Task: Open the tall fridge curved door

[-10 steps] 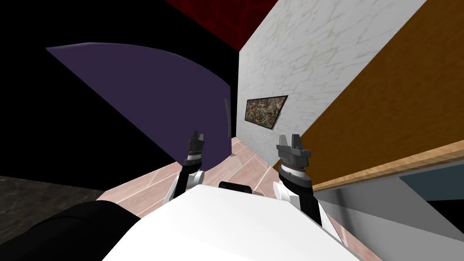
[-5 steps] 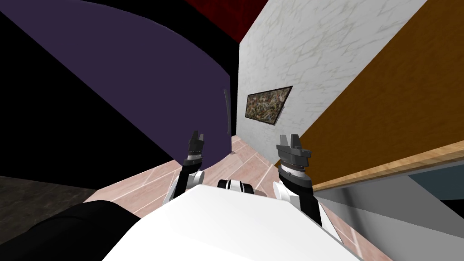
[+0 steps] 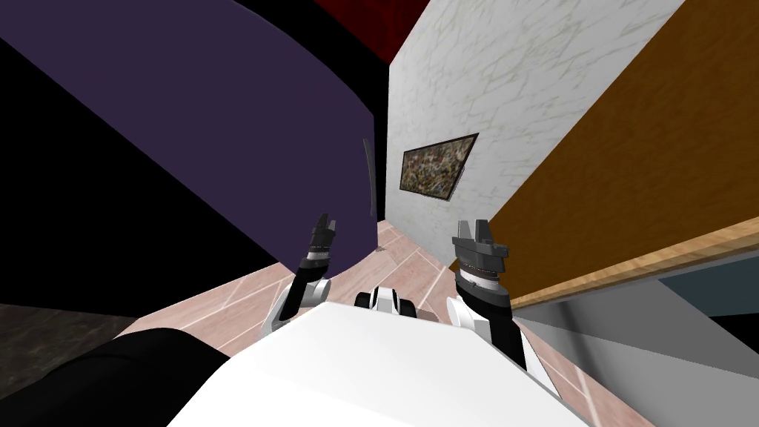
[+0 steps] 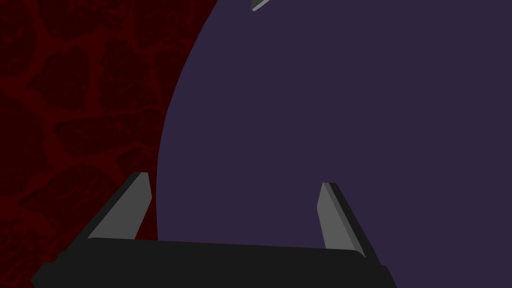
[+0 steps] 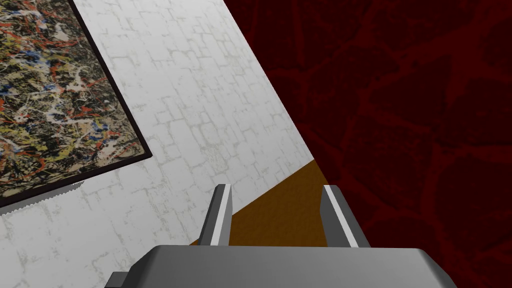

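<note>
Both spread | left tool (image 4: 235, 180) facing purple fridge door (image 4: 350, 125) | right tool (image 5: 277, 187) empty

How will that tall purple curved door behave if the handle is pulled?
Probably stiff: the purple door looks like one solid curved panel. Likely heavy, since it dwarfs the open left gripper. Its smooth bulge seems slippery, so the thin handle near its edge is probably the only purchase.

I see a pinkish tiled floor (image 3: 393, 263) running ahead in a narrow strip. Standing on it are the tall dark purple fridge (image 3: 222, 126) to my left and a brown cabinet side (image 3: 630, 170) to my right.
</note>
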